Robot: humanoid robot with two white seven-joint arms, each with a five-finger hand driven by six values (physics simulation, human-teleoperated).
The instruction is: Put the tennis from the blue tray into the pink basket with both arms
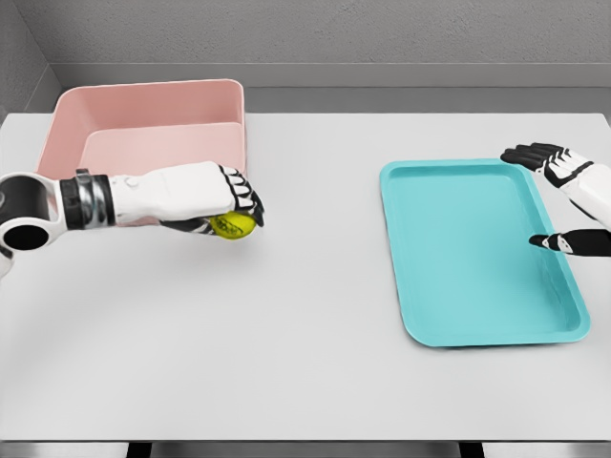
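Observation:
A yellow-green tennis ball (232,226) sits in my left hand (239,205), whose fingers curl around it from above. The hand hovers over the white table just in front of the pink basket (143,110), near its front right corner. The basket stands at the back left and looks hollow with nothing showing inside. At the right lies the blue tray (458,286), with nothing on it. My right hand (554,196) hangs over the tray's right rim, fingers spread and thumb stretched out, holding nothing.
The white table (305,382) runs to a front edge at the bottom of the picture. A grey wall rises behind the basket and the tray.

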